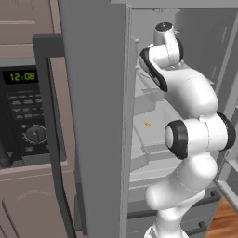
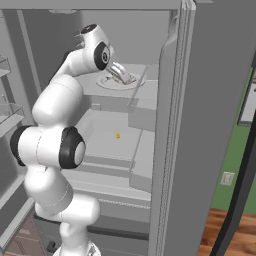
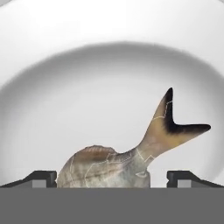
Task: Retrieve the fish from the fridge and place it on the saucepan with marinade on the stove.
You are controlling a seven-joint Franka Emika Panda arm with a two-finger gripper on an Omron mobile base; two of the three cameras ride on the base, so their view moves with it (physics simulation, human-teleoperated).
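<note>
The fish point(image 3: 131, 159), grey-beige with a dark forked tail, lies on a white round plate point(image 3: 109, 70) on an upper shelf of the fridge point(image 2: 115, 125). My gripper point(image 3: 112, 179) is open and low over the plate. One dark fingertip point(image 3: 41, 177) stands to each side of the fish's body, with a gap only between the right tip and the fish. In the right base view the gripper point(image 2: 120, 74) reaches down onto the plate point(image 2: 107, 84). The saucepan, the marinade and the stove are out of view.
The fridge's open doors flank the arm, one point(image 1: 93, 116) on its left and one point(image 2: 210, 125) on its right. A tiny yellow speck point(image 2: 118, 135) lies on the shelf below. A black-fronted microwave point(image 1: 23, 116) sits left of the fridge. Two drawers close the fridge's bottom.
</note>
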